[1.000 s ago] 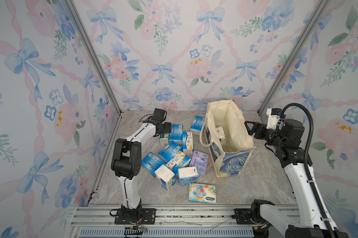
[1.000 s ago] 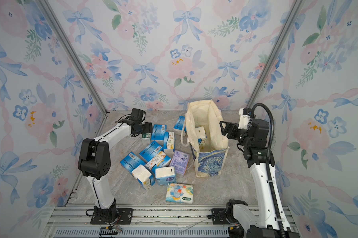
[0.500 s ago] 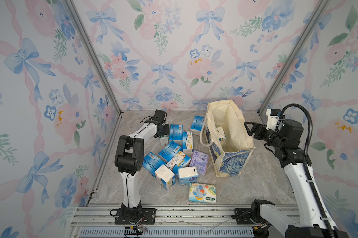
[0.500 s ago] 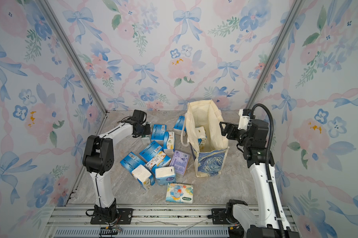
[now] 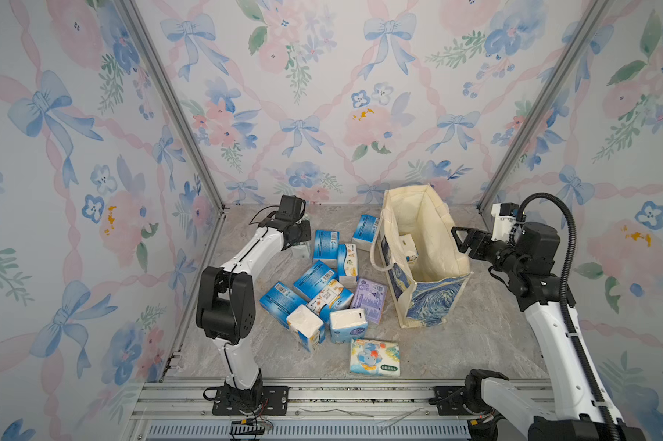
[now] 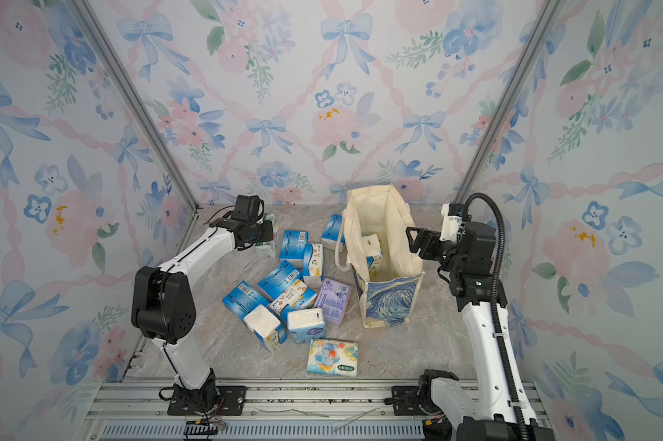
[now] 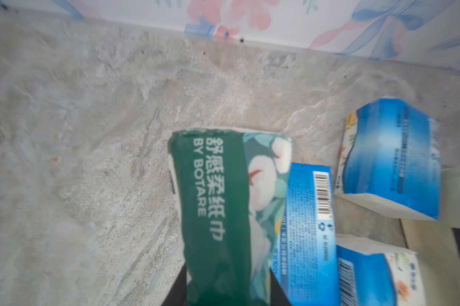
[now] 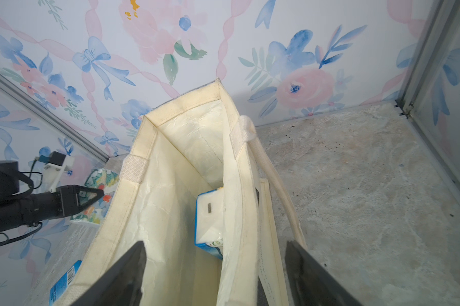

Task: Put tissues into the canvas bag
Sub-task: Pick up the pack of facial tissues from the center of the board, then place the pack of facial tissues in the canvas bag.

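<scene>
The left fingers [image 7: 177, 291] are shut on a soft green and white tissue pack [image 7: 218, 212] with flowers on it, one finger on each side (the pack looks squeezed where they pinch it). This pack is toward the back of the grey stone counter [image 5: 475, 343], at the edge of the other packs on the left arm's side. I cannot tell if it is lifted off the counter.

The big cream canvas bag [image 5: 429, 305] with the blue swirly painting stands up with its mouth open. One blue and white pack [image 8: 210, 212] is inside it. The right fingers [image 8: 123, 278] are spread wide with nothing in them, just by the bag's rim.

A heap of blue and white tissue packs [image 5: 322, 278] lies beside the bag. A lilac pack [image 5: 370, 301] lies at the edge of the heap, next to the bag. A flat cartoon pack [image 5: 375, 357] lies nearest the front.
</scene>
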`<state>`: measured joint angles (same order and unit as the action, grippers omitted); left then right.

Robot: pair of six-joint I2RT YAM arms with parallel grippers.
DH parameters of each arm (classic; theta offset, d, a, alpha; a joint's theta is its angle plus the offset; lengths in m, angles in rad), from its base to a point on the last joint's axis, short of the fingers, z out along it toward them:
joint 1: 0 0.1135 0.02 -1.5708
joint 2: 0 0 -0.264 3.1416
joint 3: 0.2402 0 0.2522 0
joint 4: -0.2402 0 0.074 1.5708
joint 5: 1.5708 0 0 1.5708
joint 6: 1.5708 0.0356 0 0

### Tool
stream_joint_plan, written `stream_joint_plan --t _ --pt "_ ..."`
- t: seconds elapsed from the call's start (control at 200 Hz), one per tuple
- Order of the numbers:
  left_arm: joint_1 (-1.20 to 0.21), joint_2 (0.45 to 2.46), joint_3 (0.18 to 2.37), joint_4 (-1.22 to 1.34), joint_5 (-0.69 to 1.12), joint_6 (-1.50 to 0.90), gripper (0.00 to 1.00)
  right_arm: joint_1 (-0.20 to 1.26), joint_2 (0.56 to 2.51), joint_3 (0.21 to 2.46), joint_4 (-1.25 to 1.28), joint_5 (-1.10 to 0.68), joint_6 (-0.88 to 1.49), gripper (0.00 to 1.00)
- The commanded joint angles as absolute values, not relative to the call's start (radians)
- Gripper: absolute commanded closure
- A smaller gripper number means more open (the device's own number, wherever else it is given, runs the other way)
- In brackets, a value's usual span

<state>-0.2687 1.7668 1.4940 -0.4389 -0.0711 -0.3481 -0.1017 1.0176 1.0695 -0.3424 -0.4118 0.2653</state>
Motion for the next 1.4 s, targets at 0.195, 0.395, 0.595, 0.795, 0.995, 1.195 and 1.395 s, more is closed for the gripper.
stream_joint_plan --t 0.195,0.395,0.595,0.795,0.995,1.195,1.395 --pt "-0.428 1.578 1.627 -0.435 -0.044 -0.273 0.7 -0.089 1.021 1.054 -0.341 -0.395 0.274 0.17" --pt "-0.558 1.577 1.727 -0.363 0.113 -0.243 0.71 -0.087 1.037 1.048 -0.354 -0.387 0.274 0.19" --pt "-0.654 1.613 1.771 -0.217 0.26 -0.262 0.69 -0.087 1.051 1.045 -0.382 -0.357 0.264 0.19" --pt "-0.718 1.745 1.886 -0.209 0.36 -0.303 0.68 -0.087 1.057 1.035 -0.388 -0.333 0.259 0.19" --pt "-0.755 1.9 1.993 -0.211 0.396 -0.37 0.68 -0.086 1.088 1.026 -0.384 -0.324 0.257 0.19" --pt "-0.768 2.02 2.086 -0.227 0.412 -0.414 0.68 -0.088 1.112 1.026 -0.382 -0.342 0.252 0.25" --pt "-0.772 2.068 2.129 -0.266 0.39 -0.418 0.63 -0.089 1.129 1.025 -0.367 -0.37 0.254 0.36"
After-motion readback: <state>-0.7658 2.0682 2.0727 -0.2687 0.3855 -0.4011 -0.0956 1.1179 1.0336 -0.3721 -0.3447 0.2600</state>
